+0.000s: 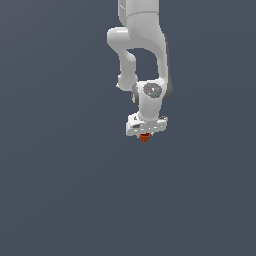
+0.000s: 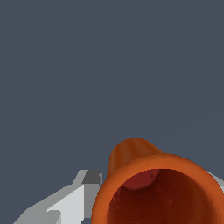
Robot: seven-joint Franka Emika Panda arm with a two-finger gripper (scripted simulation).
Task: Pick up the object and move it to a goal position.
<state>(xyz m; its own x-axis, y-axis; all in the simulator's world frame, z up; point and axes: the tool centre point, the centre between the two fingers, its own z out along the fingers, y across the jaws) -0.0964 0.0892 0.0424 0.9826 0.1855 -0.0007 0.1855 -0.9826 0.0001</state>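
Note:
The object (image 1: 145, 137) is a tiny orange-red piece showing just below the white gripper (image 1: 146, 135) at the end of the white arm in the exterior view. In the wrist view the object (image 2: 157, 188) fills the lower part of the picture as a hollow orange cup-like shape with a dark red inside. One grey-white finger (image 2: 74, 199) lies against its side; the other finger is mostly hidden behind the object. The gripper is shut on the object and holds it off any surface.
Only a plain dark grey-blue background (image 1: 60, 190) surrounds the arm in both views. No goal marker shows.

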